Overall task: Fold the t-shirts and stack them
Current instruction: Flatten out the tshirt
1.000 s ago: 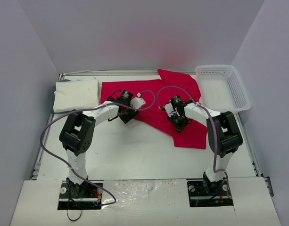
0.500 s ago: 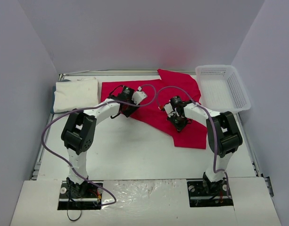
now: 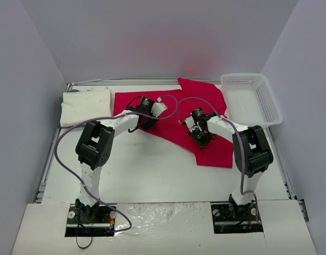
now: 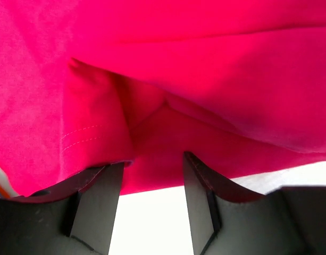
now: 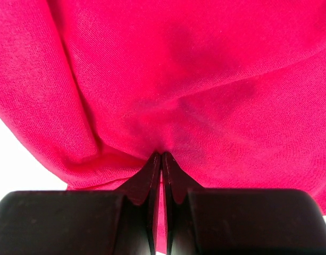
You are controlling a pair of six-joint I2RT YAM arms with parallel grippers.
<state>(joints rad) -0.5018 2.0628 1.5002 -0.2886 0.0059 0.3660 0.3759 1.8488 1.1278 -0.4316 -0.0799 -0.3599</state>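
The left claw [image 3: 144, 123] stands with its jaws apart, tips down at the near edge of the red shirt [image 3: 200, 95]. In the left wrist view the claw [image 4: 152, 167] has a wide gap between its dark fingers [image 4: 96, 207]. The shirt [image 4: 205, 64] fills everything ahead of them. A stitched hem flap lies over the tip of one finger, and a soft fold runs just beyond the gap. Bare white table [image 4: 152, 228] shows between the fingers, and the jaws hold no cloth. The right claw [image 3: 201, 139] is pressed together on the same shirt, further along to the left claw's right, with the two claws near each other but apart. From the right wrist the claw [image 5: 161, 156] has its fingers [image 5: 72, 223] closed on a small pinch of red cloth [image 5: 205, 79]. The cloth puckers and gathers into creases right at the tips (a thin red sliver shows down the seam between them). In the top view the shirt spreads flat but rumpled under and beyond both claws, one part running on toward the near side past the right claw. The white shirt [image 3: 85, 106], a folded rectangle, lies well off to the left of the left claw, just beside the red one. The basket [image 3: 242, 76] sits beyond and to the right of the right claw, at the far corner of the table [image 3: 152, 170].
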